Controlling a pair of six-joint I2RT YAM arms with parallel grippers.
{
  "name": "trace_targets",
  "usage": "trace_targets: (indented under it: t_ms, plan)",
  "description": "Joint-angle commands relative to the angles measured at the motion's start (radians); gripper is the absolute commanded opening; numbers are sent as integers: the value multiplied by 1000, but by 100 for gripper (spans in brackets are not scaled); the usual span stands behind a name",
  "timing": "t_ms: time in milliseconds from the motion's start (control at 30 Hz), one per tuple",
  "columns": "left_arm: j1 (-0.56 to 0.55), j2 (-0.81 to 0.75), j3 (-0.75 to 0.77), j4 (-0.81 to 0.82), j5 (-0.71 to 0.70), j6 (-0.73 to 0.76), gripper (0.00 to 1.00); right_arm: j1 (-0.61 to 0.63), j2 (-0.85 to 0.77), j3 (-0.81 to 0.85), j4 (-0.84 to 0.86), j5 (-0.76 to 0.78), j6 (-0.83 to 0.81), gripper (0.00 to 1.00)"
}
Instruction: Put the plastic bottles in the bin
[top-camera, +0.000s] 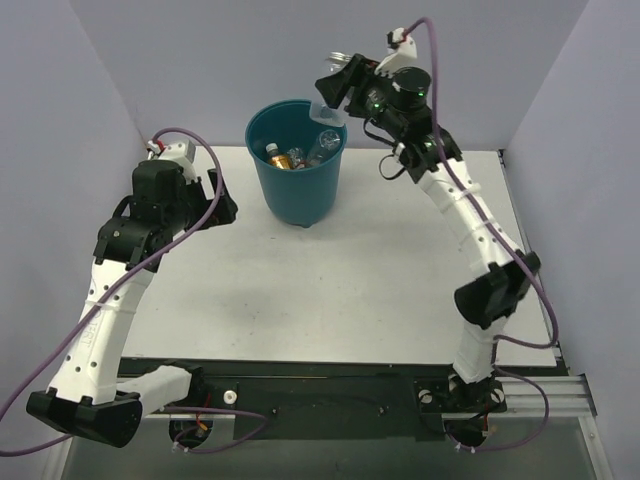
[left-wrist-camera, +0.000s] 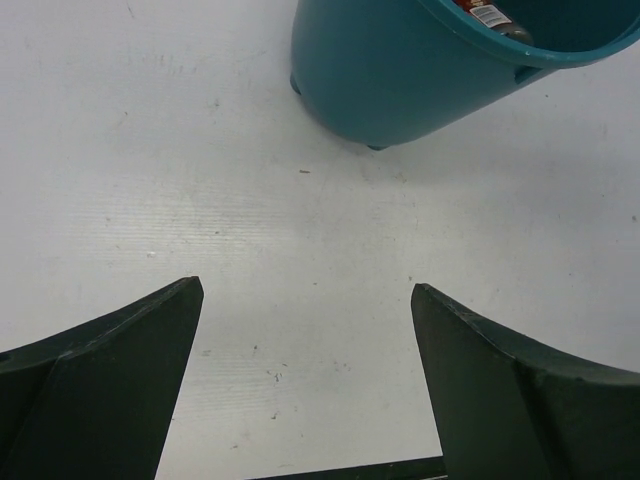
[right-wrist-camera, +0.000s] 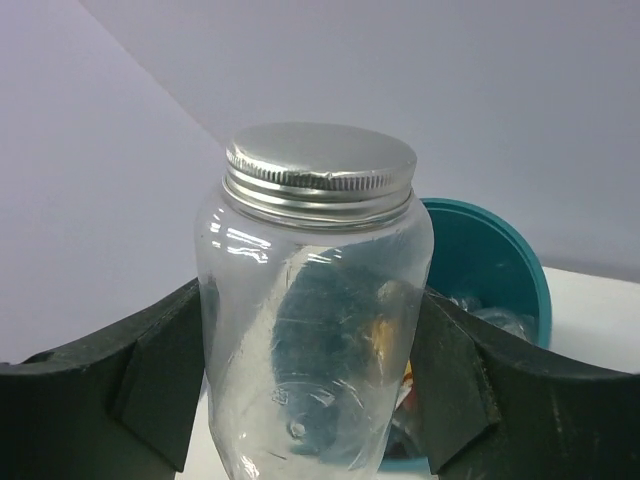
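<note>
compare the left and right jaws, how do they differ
The left jaws are open and empty; the right jaws are shut on a clear bottle. The left jaws sit low over the table; the right jaws are raised by the bin. Both are dark.

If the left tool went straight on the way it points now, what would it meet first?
Most likely the table just short of the bin: the open left tool tilts down toward it. If its line is flatter than it looks, the bin's lower wall would come first.
</note>
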Motion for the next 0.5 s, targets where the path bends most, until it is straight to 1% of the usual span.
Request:
trace_targets:
  t_ms: [0, 33, 67, 100, 167, 300, 433, 467]
  plan:
    - [13, -16, 22, -32, 23, 29, 97, 43, 228, 203, -18, 50, -10, 63]
    - [13, -6, 27, -51, 23, 32, 97, 51, 261, 283, -37, 47, -7, 71]
    - [15, -3, 34, -60, 23, 38, 97, 60, 322, 325, -55, 47, 1, 77]
    - [16, -3, 37, -69, 22, 41, 97, 68, 348, 378, -84, 55, 1, 90]
    - [18, -4, 39, -75, 16, 49, 97, 85, 384, 405, -109, 84, -26, 100]
    - [22, 4, 42, -89, 25, 54, 97, 103, 349, 350, -113, 142, -63, 100]
    - [22, -3, 42, -75, 20, 42, 97, 97, 229, 270, -152, 200, -97, 100]
    - [24, -9, 42, -69, 19, 42, 97, 95, 208, 238, -171, 249, -109, 100]
